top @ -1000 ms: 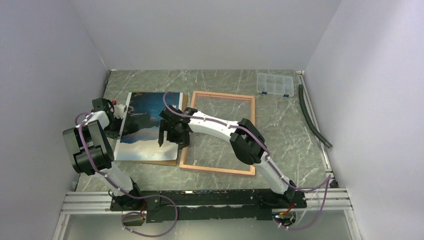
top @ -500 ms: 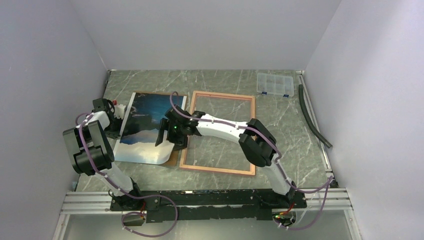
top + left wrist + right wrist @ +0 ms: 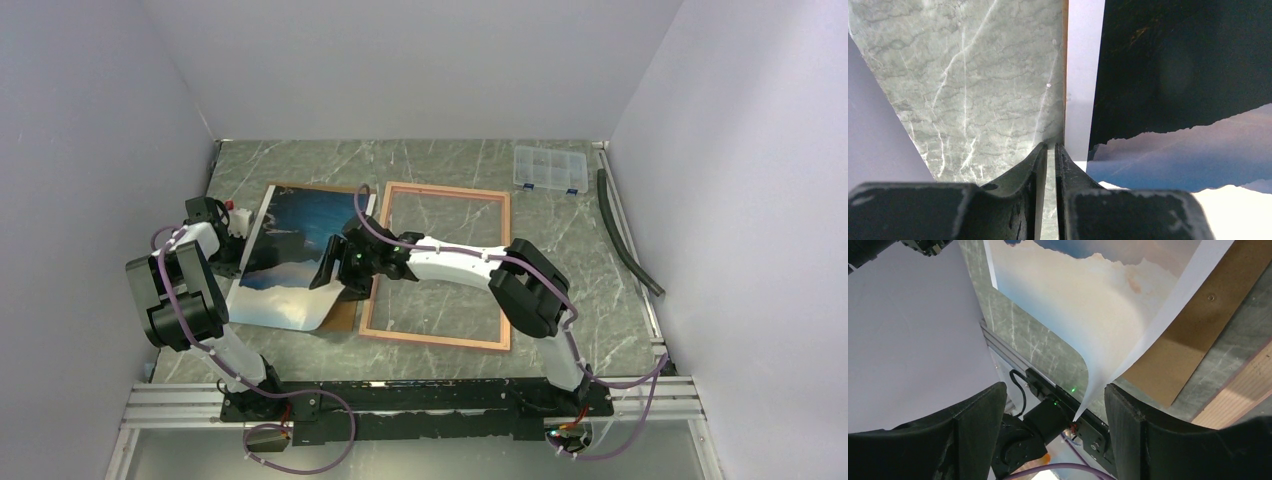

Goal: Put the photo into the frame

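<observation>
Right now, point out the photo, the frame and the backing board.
photo [image 3: 290, 240], top view, middle of the print.
frame [image 3: 450, 188], top view, far rail.
backing board [image 3: 1188, 345], right wrist view, bare brown face.

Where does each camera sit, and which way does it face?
Top external: above and behind the arm bases, facing down at the green marble table and pink rectangular frame; both arms show.
Left wrist: looks along the left gripper's black fingers over the table.
Right wrist: looks between the right gripper's fingers towards the arm bases.
All share the sea-and-mountain photo.
</observation>
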You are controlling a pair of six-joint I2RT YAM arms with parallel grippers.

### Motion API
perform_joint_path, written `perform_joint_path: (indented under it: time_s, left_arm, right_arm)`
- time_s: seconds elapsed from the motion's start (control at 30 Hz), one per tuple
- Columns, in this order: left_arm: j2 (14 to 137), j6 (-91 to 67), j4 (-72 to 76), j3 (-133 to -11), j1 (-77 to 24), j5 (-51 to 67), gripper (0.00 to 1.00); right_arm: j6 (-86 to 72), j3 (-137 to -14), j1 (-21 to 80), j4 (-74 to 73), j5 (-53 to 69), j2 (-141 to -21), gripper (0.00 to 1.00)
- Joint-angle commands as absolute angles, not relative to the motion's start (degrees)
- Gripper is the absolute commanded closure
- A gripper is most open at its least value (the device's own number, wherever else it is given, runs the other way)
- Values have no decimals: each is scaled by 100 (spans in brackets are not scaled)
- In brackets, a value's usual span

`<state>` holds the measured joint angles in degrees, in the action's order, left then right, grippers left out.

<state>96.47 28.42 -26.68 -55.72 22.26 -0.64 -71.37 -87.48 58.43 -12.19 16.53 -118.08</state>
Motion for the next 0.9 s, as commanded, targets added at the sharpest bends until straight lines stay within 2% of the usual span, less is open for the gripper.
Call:
perform_joint_path:
  time_s: [0.0, 0.3, 0.57, 0.7, 0.87]
  left_arm:
    - [9760, 2788, -2909, -5530, 2257, 216, 83]
    - [9842, 2692, -3075, -5642, 2287, 324, 85]
    - [9822, 2644, -3124, -5651, 2296, 389, 86]
    - [9829, 2679, -3171, -5685, 2299, 365, 87]
    - [9825, 2746, -3197, -5710, 2301, 343, 87]
  right_arm:
    - [-7425, -8584, 5828, -1183, 1561, -11575, 26]
    - [-8208, -7909, 5938, -939, 1278, -11273, 23]
    - [-8652, -7480, 6028, -172, 1055, -11213, 25]
    - [-8450, -7995, 6086, -1252, 975, -11319, 24]
    - [-8243, -8278, 6162, -1837, 1065, -11298, 18]
